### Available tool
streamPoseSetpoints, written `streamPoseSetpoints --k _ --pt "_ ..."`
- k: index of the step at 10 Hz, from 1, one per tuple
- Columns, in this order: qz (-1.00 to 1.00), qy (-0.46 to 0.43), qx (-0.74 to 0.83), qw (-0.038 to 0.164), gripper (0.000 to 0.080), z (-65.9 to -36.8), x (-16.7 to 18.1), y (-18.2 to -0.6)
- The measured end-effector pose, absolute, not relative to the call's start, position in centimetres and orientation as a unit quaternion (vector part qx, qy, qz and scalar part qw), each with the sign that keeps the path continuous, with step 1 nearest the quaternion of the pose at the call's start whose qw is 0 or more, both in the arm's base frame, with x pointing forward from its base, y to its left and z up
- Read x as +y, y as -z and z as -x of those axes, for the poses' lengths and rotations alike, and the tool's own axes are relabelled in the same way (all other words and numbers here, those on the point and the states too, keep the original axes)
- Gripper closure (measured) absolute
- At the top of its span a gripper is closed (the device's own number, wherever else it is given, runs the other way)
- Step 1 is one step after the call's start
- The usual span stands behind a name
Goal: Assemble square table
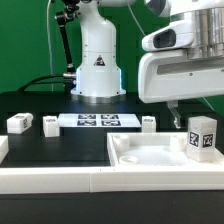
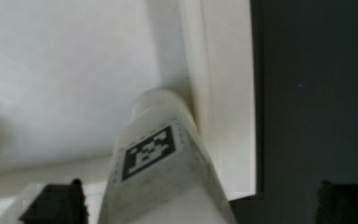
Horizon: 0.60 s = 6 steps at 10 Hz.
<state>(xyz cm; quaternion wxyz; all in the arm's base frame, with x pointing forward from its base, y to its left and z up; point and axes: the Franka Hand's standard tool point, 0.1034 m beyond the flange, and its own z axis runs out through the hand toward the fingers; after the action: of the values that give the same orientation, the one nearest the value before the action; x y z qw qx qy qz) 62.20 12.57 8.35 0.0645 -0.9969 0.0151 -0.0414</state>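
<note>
Square top (image 1: 150, 158) lies near right on the table (image 1: 40, 145); one leg (image 1: 201, 138) stands upright at its near right corner, seating possibly incomplete, wrist view too blurred to tell; three spare legs sit left and centre; end effector (image 2: 202, 203) open, fingers straddling the upright leg without contact. Step, as judged: fitting this leg; next calls for closing on it and twisting it home.

The claw (image 1: 194, 119) hangs pointing straight down, its two fingers (image 2: 59, 203) spread wide apart.
</note>
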Motion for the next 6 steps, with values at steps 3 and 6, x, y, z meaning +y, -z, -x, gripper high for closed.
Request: streamPoseSetpoints --k 3,6 --pt "0.993 0.045 -0.089 0.06 0.015 -62.32 12.15 -8.41" --pt "0.986 0.049 -0.148 0.057 0.015 -62.34 12.08 -8.41"
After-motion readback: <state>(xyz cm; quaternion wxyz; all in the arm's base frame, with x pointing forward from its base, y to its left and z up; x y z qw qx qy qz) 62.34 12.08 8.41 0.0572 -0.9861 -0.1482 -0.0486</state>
